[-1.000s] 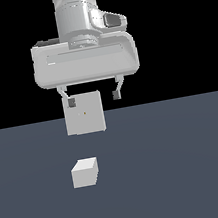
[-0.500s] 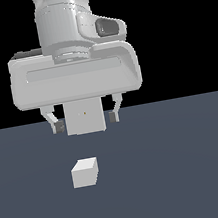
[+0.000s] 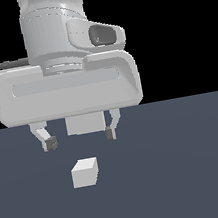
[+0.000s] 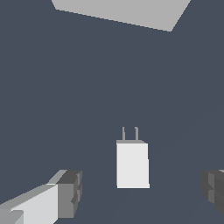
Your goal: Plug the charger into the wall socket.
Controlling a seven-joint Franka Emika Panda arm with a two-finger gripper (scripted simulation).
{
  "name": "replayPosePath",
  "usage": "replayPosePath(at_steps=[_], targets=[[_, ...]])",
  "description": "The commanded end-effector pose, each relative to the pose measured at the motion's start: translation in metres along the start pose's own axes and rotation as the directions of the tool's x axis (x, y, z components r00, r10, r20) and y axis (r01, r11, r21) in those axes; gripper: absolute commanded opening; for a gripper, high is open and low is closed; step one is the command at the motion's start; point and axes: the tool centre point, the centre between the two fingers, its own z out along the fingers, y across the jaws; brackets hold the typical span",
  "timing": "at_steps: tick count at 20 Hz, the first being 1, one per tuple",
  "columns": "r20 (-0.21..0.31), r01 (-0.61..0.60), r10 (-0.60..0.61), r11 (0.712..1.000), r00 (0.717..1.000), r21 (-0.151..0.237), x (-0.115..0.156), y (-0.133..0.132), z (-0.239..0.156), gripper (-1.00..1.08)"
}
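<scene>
The charger (image 3: 85, 172) is a small whitish-grey block lying on the dark floor. In the wrist view the charger (image 4: 132, 164) shows two thin prongs pointing toward the wall socket (image 4: 122, 11), a pale grey plate that stands apart from it. In the exterior view only a strip of the wall socket (image 3: 86, 123) shows below the hand; its centre dot is hidden. My gripper (image 3: 79, 138) is open and empty, above and just behind the charger. In the wrist view the gripper (image 4: 140, 194) has its fingers (image 4: 65, 192) on either side of the charger, not touching it.
The dark grey-blue floor (image 3: 194, 177) spreads all around the charger. The large hand body (image 3: 67, 90) fills the upper middle of the exterior view, against a black background.
The hand has come lower and nearer to the exterior camera, now covering most of the wall socket. The fingers stay open. The charger has not moved.
</scene>
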Motion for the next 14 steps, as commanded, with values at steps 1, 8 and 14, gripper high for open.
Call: replayPosePath(at_steps=[1,8,14], targets=[[-0.003,-0.002,0.002,1.000,1.000,0.000,-0.0016,-0.0007,0.0017,1.00],[-0.002,-0.001,0.001,1.000,1.000,0.000,-0.0002,-0.0004,0.0012,1.00],[-0.002,-0.001,0.001,1.000,1.000,0.000,-0.0016,-0.0005,0.0106,1.00]])
